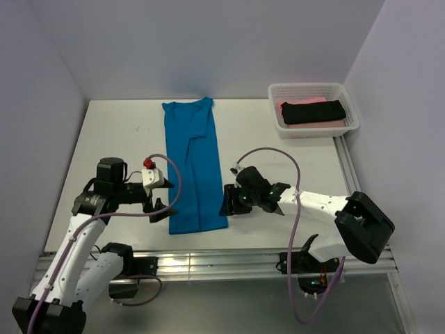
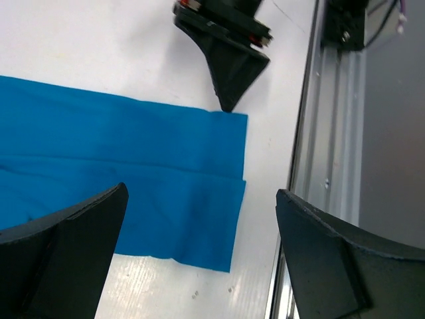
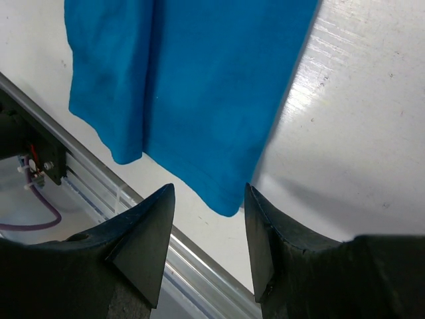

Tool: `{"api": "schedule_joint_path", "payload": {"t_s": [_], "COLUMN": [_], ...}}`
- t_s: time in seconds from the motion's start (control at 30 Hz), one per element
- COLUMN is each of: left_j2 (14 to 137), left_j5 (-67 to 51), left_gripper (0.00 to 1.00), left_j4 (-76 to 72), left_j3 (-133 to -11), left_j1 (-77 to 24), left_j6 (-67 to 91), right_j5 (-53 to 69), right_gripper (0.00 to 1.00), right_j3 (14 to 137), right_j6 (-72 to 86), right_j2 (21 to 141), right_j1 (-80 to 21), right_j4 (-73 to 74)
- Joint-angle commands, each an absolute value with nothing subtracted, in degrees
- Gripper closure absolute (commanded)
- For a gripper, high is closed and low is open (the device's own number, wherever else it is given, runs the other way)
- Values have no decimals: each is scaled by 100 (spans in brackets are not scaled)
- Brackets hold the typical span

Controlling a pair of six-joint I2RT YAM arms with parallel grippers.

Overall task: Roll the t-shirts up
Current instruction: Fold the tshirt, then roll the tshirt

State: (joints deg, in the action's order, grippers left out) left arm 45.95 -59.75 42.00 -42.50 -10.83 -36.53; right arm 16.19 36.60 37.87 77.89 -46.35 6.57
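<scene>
One blue t-shirt [image 1: 192, 163], long axis near to far, left gripper [image 1: 161, 211] wide apart, right gripper [image 1: 227, 202] apart

**Open flanks, crowded near hem**

Bare white table [image 1: 118, 132] runs along both long sides of the blue t-shirt [image 1: 191, 163], leaving passage toward the far wall. At the shirt's near end, the left gripper [image 1: 161, 210] and right gripper [image 1: 225, 202] stand close on opposite sides. The mesh basket [image 1: 306, 85] fills the far-right corner. An aluminium rail [image 1: 229, 261] borders the near edge.

Left tool [image 1: 159, 210], blue t-shirt [image 1: 192, 163], right tool [image 1: 227, 202]; seemingly apart.
</scene>
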Motion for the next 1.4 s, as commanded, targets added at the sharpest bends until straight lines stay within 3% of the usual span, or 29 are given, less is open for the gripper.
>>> {"api": "schedule_joint_path", "payload": {"t_s": [0.0,0.33,0.53,0.67,0.93,1.2,1.37], "left_j2": [4448,4561,4720,5375,8661,11046,12005], "left_j5": [-5662,-4263,-2929,-3313,-3254,-2734,-2707], "left_gripper": [0,0,0,1,1,1,1], "left_j4": [2990,2294,1586,654,168,53,53], "left_j3": [-4087,-3709,-3446,-3637,-6394,-8707,-9482], "left_j1": [-1195,-2180,-2145,-1347,148,352,352], "left_j6": [-2287,-1855,-1969,-1505,-46,1081,1388], "right_j5": [1556,1468,1529,1512,1626,634,421], "right_gripper": [46,46,45,45,46,41,38], "right_j3": [3630,3893,4648,5684,8232,11894,12699], "right_j6": [3753,3630,3218,2839,2988,3129,3821], "right_j2": [7585,7760,8137,8735,10905,13593,14334], "right_j1": [-4667,-4658,-4151,-3579,-2646,-2443,-2294], "right_j4": [571,693,922,1291,836,1169,537]}}
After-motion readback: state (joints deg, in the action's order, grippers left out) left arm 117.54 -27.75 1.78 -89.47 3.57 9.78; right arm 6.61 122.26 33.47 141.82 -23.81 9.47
